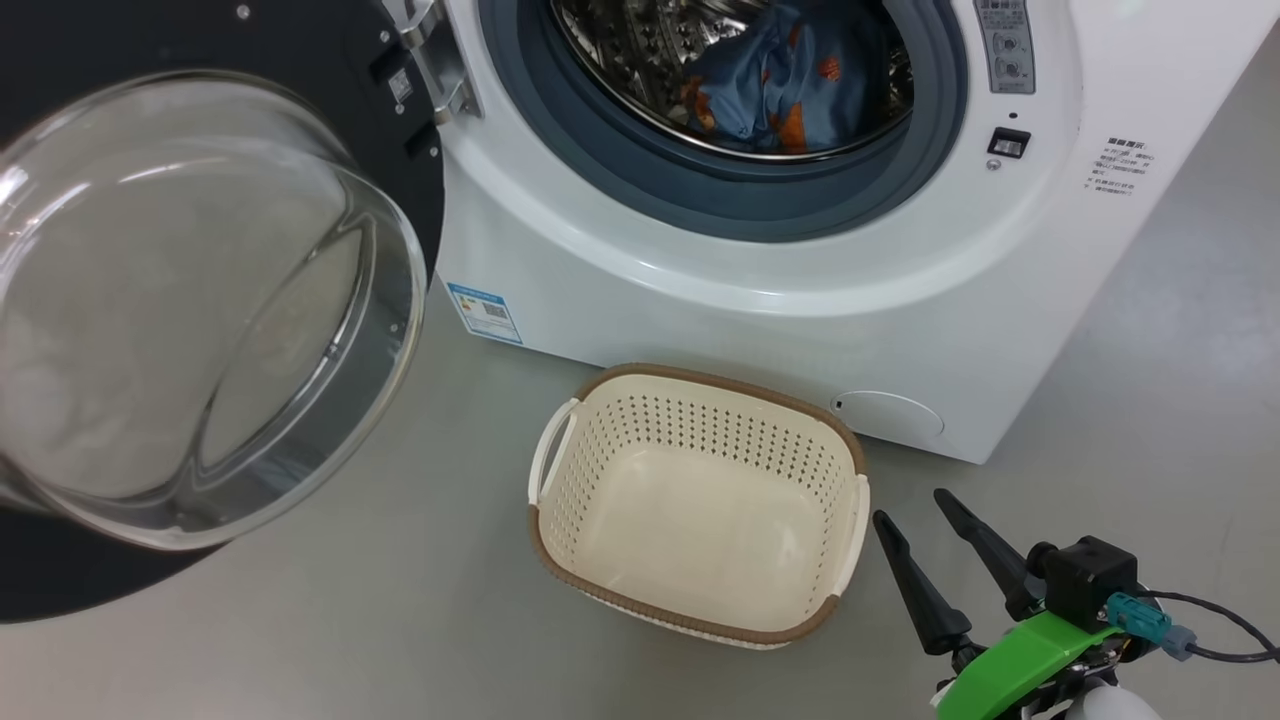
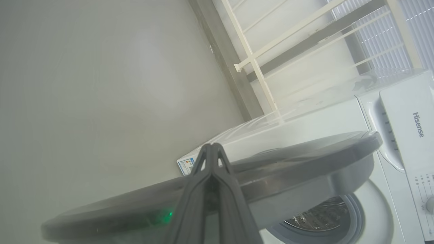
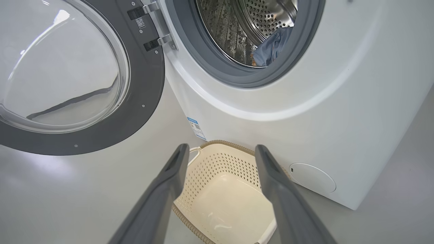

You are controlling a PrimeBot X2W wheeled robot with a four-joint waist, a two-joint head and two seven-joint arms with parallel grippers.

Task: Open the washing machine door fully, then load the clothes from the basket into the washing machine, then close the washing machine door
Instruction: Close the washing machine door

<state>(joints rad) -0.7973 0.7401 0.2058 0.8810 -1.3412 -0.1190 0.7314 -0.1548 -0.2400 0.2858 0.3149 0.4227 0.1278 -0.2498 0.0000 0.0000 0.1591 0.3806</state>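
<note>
Gasket hides much of the clothes.

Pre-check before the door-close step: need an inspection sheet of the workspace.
Surface: smooth grey floor, bare.
Job's things: big white front-loading washing machine; its round black-rimmed glass door open wide, on the robot's left; light blue bear-print clothes inside the machine; cream perforated plastic basket with brown rim on the floor in front, empty.
Clutter: nothing seen.
Grippers: left tool shut, at the door's outer edge, contact unclear; right tool open, holding nothing, right of the basket.
Cables: black cable looping free at the right wrist.
Surroundings: white bar rack, window blinds.
</note>
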